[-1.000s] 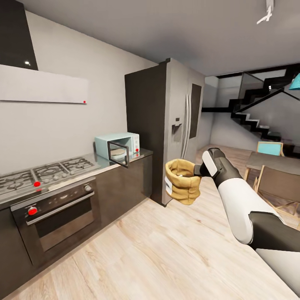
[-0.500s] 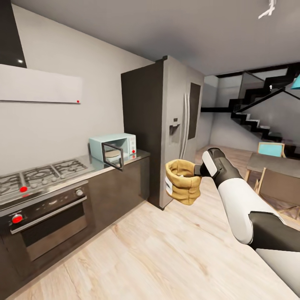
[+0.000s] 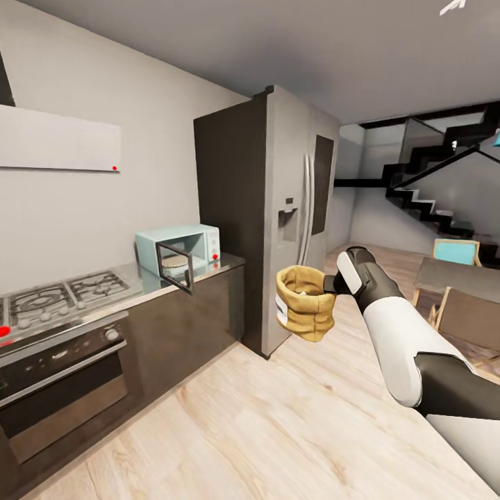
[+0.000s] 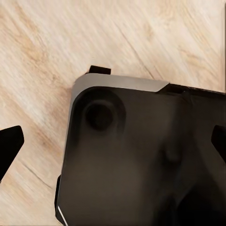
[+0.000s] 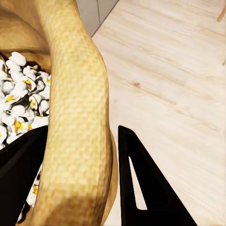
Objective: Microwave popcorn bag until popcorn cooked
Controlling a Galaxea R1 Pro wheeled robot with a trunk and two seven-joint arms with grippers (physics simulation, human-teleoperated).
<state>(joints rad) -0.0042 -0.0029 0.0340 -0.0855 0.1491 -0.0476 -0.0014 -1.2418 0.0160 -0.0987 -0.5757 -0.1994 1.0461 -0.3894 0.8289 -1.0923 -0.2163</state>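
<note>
My right gripper [image 3: 329,283] is shut on the rolled rim of the tan popcorn bag [image 3: 305,303], which hangs upright in mid-air in front of the fridge. The right wrist view has the rim of the bag [image 5: 77,94] pinched between the two black fingers [image 5: 141,188], with white popcorn [image 5: 16,106] heaped inside. The pale blue microwave [image 3: 182,248] stands at the far end of the grey countertop [image 3: 221,264], left of the bag, its glass door [image 3: 173,267] swung open. My left gripper [image 4: 113,141] is open and empty, pointing down at a dark part of the robot and the wood floor.
A gas hob [image 3: 66,295] and a black-fronted oven [image 3: 59,382] sit left of the microwave under a black extractor hood [image 3: 59,139]. A tall grey fridge [image 3: 285,208] stands just past the countertop. Stairs [image 3: 430,201], a table [image 3: 451,271] and chairs [image 3: 469,316] are to the right. Light wood floor [image 3: 243,417] lies ahead.
The whole view has shifted: hob, oven and microwave slid left in the picture and the fridge looks nearer. The bag and right arm keep their place in the view.
</note>
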